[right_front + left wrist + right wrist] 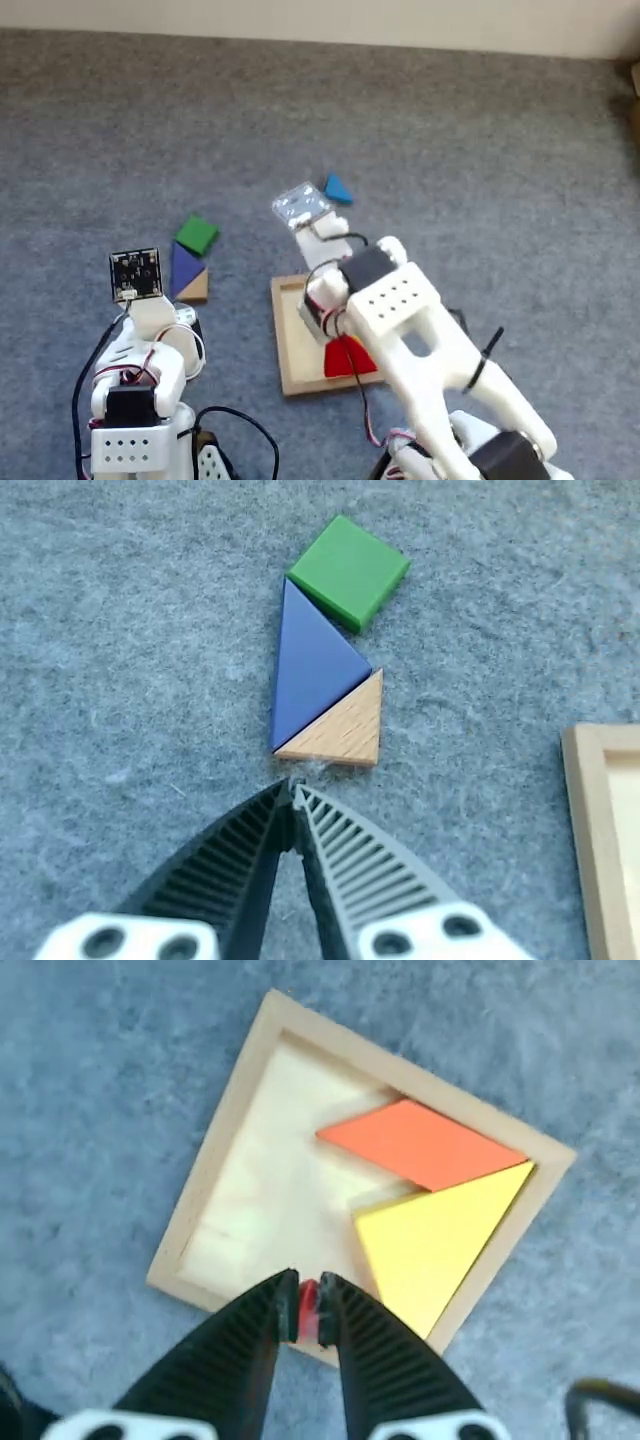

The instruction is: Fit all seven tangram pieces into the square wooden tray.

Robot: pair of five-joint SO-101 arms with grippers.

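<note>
Right wrist view, right jaws pinching red piece (308, 1300) over rim of wooden tray (215, 1150), left jaws pressed together, empty, beside tan triangle (344, 730).

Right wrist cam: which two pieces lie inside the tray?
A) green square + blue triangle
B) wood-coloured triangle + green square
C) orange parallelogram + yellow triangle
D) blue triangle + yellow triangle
C: the orange parallelogram and the yellow triangle lie flat inside the wooden tray, while the green square sits outside it.
</note>
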